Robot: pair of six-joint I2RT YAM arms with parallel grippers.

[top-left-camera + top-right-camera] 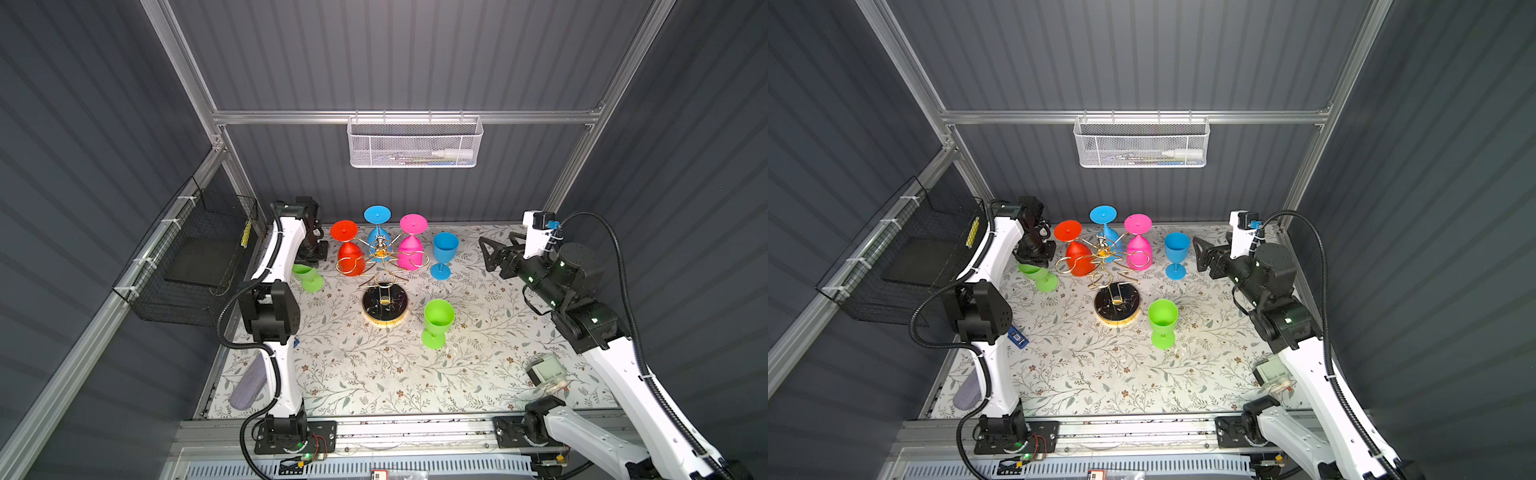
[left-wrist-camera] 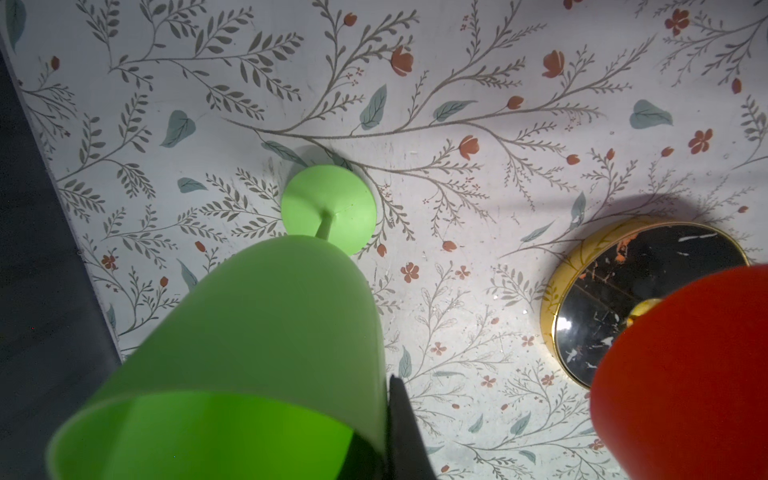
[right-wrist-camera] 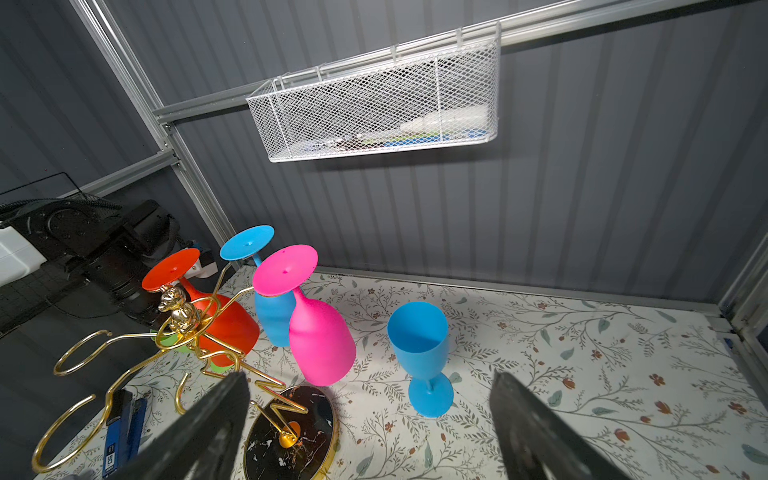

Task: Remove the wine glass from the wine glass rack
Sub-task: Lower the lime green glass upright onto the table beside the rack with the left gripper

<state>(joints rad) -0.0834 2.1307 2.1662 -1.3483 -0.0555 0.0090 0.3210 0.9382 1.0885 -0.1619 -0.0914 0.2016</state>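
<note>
The left gripper is clamped together on the rim of a green glass — one finger inside the cup, one outside. That glass is off the rack, at the far-left side of the bench; can't tell if its foot touches down. The right gripper is wide apart and empty, near a standing blue glass. Hanging upside down on the rack are a red glass, a pink glass and a hanging blue glass.

Risks: pulling the left gripper away before it lets go would likely tip the green glass. The red glass hangs just beside it, so a bump could swing it off its ring. The right gripper reaching for the pink glass could clip the standing blue glass.

Containers: the white mesh basket on the back rail holds a white bottle and small bits. The black wire basket on the side wall holds a dark flat slab. The standing glasses, second green glass included, look empty.
</note>
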